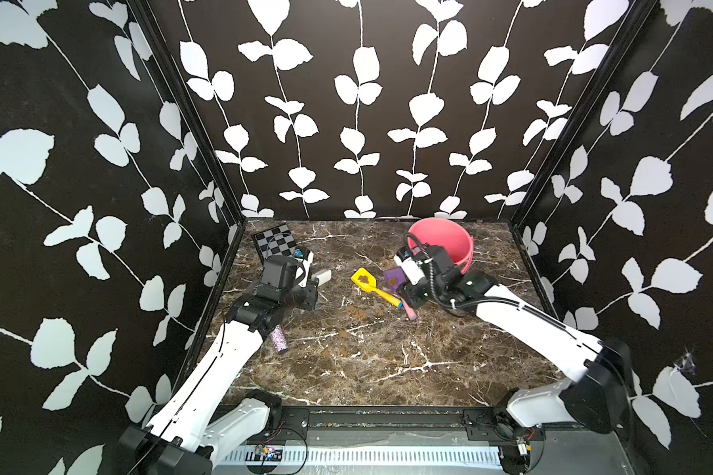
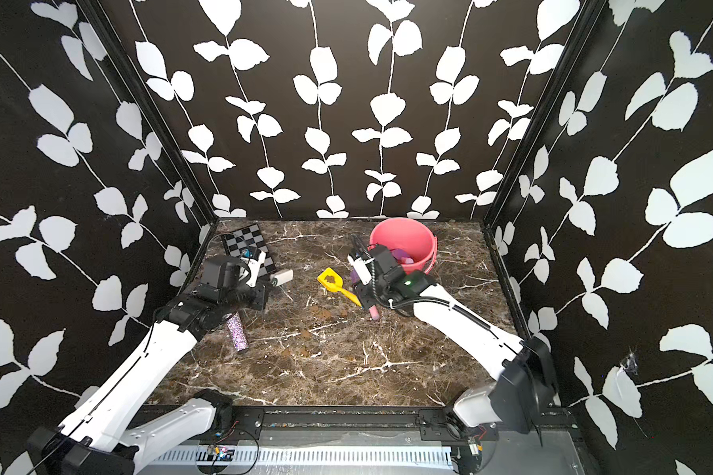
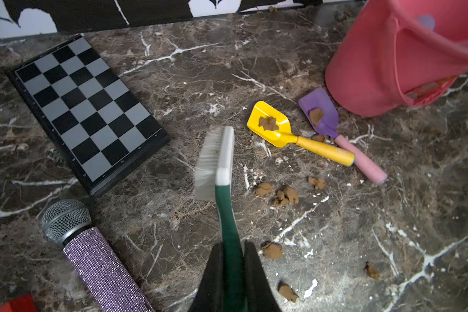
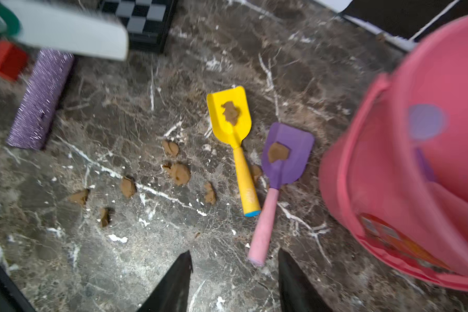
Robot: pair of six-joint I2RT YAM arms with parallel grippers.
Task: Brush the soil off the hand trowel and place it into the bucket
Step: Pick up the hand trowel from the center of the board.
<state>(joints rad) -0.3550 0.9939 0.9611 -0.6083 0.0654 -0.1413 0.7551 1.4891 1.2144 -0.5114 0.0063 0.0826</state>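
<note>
Two hand trowels lie side by side on the marble in front of the bucket. One is the yellow trowel; the purple one has a pink handle. Each blade carries a clump of soil. More clumps are scattered on the table. My right gripper hovers open well above the pink handle's end. My left gripper is shut on the green handle of a white brush, held left of the trowels. A purple blade shows inside the bucket.
A folded chessboard lies at the back left. A glittery purple microphone rests under my left arm, with a red block beside it. Patterned walls close off three sides.
</note>
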